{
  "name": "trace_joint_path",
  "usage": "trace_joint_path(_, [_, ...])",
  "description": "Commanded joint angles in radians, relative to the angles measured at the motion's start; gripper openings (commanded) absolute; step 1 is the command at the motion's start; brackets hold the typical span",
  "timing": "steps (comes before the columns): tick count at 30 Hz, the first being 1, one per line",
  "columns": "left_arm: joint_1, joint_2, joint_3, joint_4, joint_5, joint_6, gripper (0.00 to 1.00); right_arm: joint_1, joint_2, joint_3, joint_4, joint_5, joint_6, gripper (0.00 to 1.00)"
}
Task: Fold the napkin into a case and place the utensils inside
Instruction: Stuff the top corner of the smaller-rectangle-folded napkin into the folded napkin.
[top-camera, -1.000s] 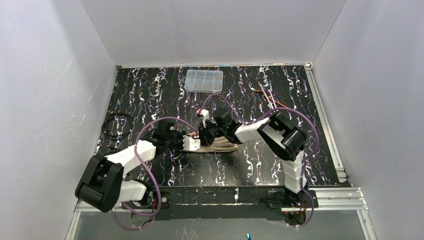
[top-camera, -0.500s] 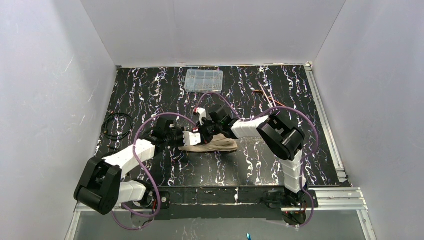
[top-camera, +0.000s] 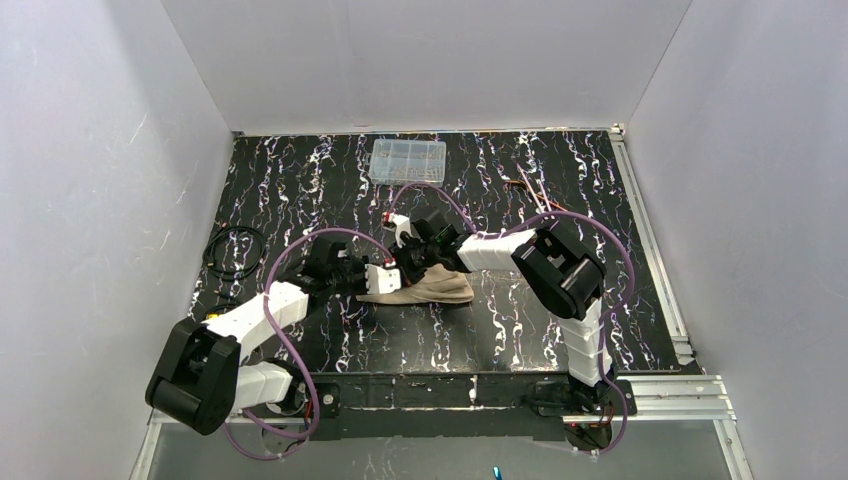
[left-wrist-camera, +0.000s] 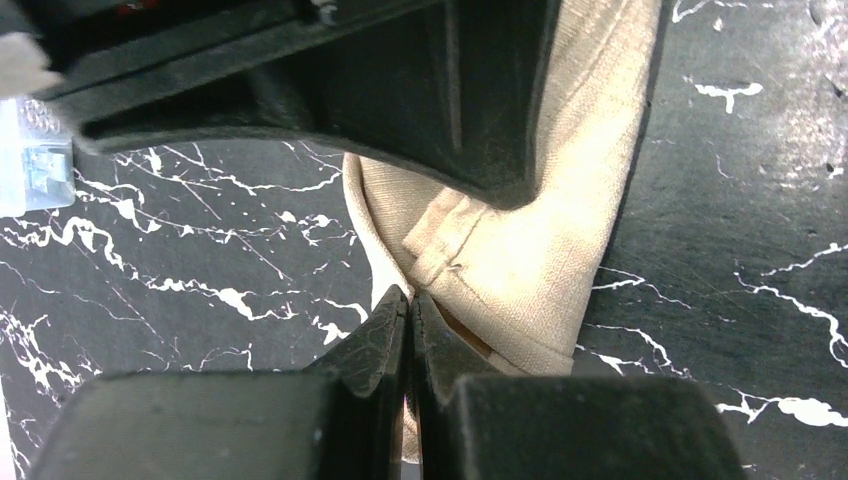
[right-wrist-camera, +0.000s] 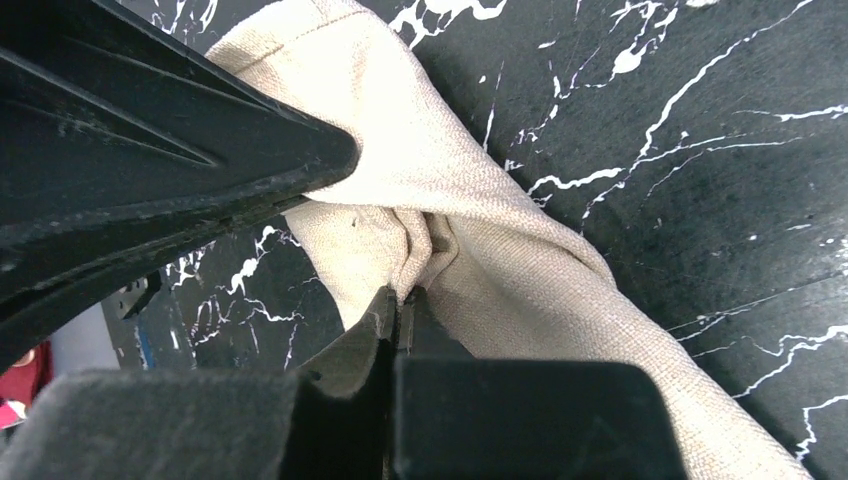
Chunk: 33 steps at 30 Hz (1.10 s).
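Left claw (left-wrist-camera: 408, 305) and right claw (right-wrist-camera: 400, 300) are both pressed together on the napkin (top-camera: 432, 288), the left on a hemmed edge and the right on a bunched fold, with their tips close to each other at the cloth's left end. Over the past second both have shifted only slightly, with the pinched cloth staying nearly in place. The napkin lies about as wide as before, just nearer the bases than the right claw and to the right of the left one. The case is partly shaped but not finished, and nothing is inside it. The utensils (top-camera: 535, 197) lie well apart, beyond and to the right of the right claw. From above, the wrists cover both pinch points. In each wrist view a dark finger blocks much of the cloth, so how many layers are caught, and whether a pocket has formed, cannot be told. The utensils are too small to separate into pieces.
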Motion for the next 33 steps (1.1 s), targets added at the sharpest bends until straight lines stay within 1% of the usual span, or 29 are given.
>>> trace_joint_path(1, [-0.001,-0.026,-0.032,0.000,0.038,0.054,0.00,0.006,-0.047,0.041,-0.026,-0.040,0.043,0.01])
trace_joint_path(6, [-0.001,-0.026,-0.045,-0.003,0.044,0.070,0.00,0.006,-0.064,0.069,-0.026,-0.050,0.055,0.01])
trace_joint_path(16, [-0.003,-0.020,-0.046,0.000,0.054,0.072,0.00,0.019,-0.035,0.108,-0.012,-0.082,0.062,0.01])
trace_joint_path(19, [-0.003,-0.020,-0.036,0.000,0.050,0.056,0.00,0.019,-0.023,0.120,-0.018,-0.064,0.053,0.01])
trace_joint_path(25, [-0.003,-0.021,-0.021,0.000,0.050,0.035,0.00,0.010,0.027,0.132,-0.055,-0.012,-0.017,0.01])
trace_joint_path(33, [-0.002,-0.018,-0.002,0.000,0.039,0.006,0.00,0.007,0.127,0.105,-0.048,-0.008,-0.028,0.01])
